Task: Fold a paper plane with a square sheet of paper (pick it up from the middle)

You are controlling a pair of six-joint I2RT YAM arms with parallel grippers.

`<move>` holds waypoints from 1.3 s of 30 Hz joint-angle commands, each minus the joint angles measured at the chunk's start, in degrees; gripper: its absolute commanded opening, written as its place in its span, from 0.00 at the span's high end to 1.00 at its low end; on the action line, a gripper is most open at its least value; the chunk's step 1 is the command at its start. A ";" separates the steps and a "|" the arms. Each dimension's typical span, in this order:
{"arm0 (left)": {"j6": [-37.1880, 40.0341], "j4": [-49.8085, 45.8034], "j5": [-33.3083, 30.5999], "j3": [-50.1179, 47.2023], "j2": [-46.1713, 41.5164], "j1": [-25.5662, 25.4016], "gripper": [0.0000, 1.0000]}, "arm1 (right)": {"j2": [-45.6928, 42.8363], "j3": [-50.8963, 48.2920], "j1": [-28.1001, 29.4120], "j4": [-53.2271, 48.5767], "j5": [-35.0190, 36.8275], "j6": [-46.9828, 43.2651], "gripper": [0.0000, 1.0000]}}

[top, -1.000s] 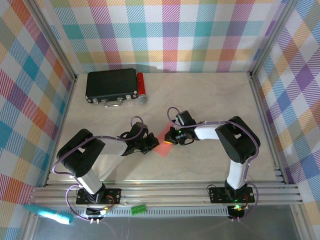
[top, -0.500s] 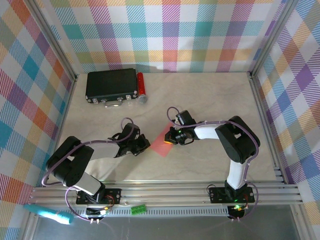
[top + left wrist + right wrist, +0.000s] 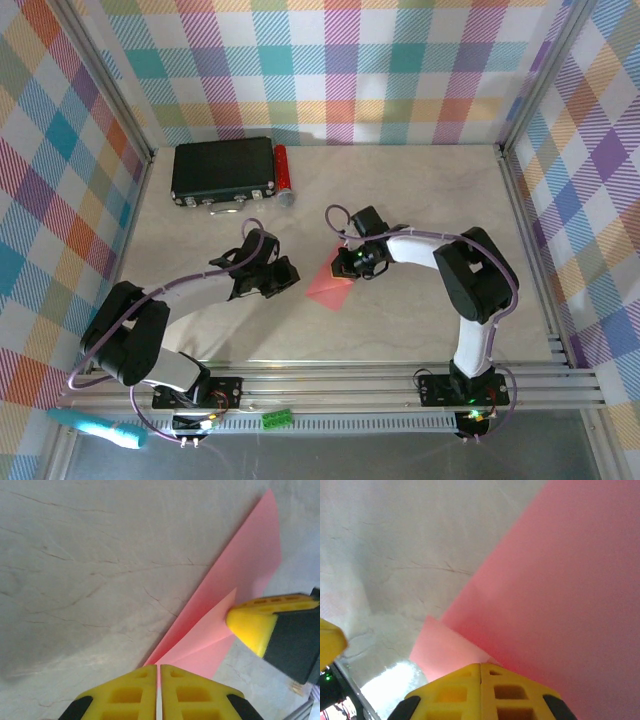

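The square sheet of paper (image 3: 328, 290) is pink-red and partly folded, lying mid-table with one flap raised. My right gripper (image 3: 343, 268) is shut on the sheet's far right edge; in the right wrist view its closed jaws (image 3: 480, 664) meet the paper (image 3: 560, 580) where two layers join. My left gripper (image 3: 292, 278) is just left of the sheet, jaws together with nothing between them. In the left wrist view its tips (image 3: 158, 666) point at the paper's near corner (image 3: 215, 630), and the right gripper's yellow fingers (image 3: 250, 625) rest on the flap.
A black box (image 3: 222, 168) stands at the back left with a small red cylinder (image 3: 282, 172) against its right side. Metal frame posts and checked walls close in the table. A rail (image 3: 330, 385) runs along the near edge.
My left gripper has drawn back to the left, off the paper. The right gripper has shifted slightly toward the back, and the sheet now shows a larger, kite-like outline.
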 commanded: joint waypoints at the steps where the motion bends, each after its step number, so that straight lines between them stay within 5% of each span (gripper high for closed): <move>1: 1.95 0.68 3.85 2.42 2.80 -1.66 0.89 | -4.42 0.39 -0.47 -2.17 -1.49 -0.77 0.98; 11: 2.31 3.99 7.37 9.59 11.36 -2.44 0.87 | -14.81 -11.55 -1.70 1.98 7.65 20.25 0.84; 26: 4.86 -1.88 6.35 18.31 24.44 -2.50 0.87 | -17.28 -14.96 -2.67 2.01 9.14 26.57 0.73; 39: -18.23 5.58 -1.17 6.30 18.99 -8.94 0.88 | -17.37 -19.17 -2.65 7.65 6.38 37.82 0.68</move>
